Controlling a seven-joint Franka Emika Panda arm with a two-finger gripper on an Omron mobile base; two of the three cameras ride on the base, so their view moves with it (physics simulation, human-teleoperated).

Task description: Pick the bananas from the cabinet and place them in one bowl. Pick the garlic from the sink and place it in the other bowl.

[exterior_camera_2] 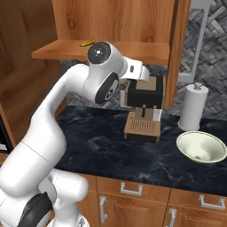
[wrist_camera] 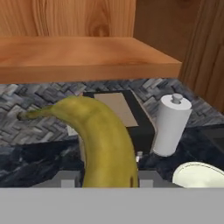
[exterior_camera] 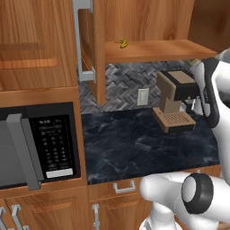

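- One banana [wrist_camera: 103,140] rises large and close in the hand view, standing straight up out of the gap between the two fingers [wrist_camera: 65,179], whose grey tips show on either side of its lower end.
- The fingers are closed on that banana: its base sits between them, touching both, and its curved body arcs up and to the left, ending in a dark stem tip.
- In the hand view the held banana hangs in the air in front of the shelf [wrist_camera: 87,57], below its front edge and above the worktop [wrist_camera: 39,162].
- A second banana [exterior_camera: 122,43] lies on the cabinet [exterior_camera: 148,27] shelf, small and yellow, near the shelf's left end beside the open door [exterior_camera: 87,40] with its silver bar handle; the right base view shows it [exterior_camera_2: 86,43] at the back of the shelf, just above the arm's elbow joint.
- The cream-white bowl [exterior_camera_2: 201,147] stands on the dark marbled worktop to the right, well apart from the arm; its rim shows at the lower right of the hand view [wrist_camera: 199,173], below and to the right of the held banana.
- A white paper-towel roll [exterior_camera_2: 193,106] stands upright just behind the bowl.
- A brown and black coffee machine [exterior_camera_2: 142,111] sits on the worktop under the shelf, directly below the hand.
- A black-fronted microwave [exterior_camera: 38,150] is built in at the left.
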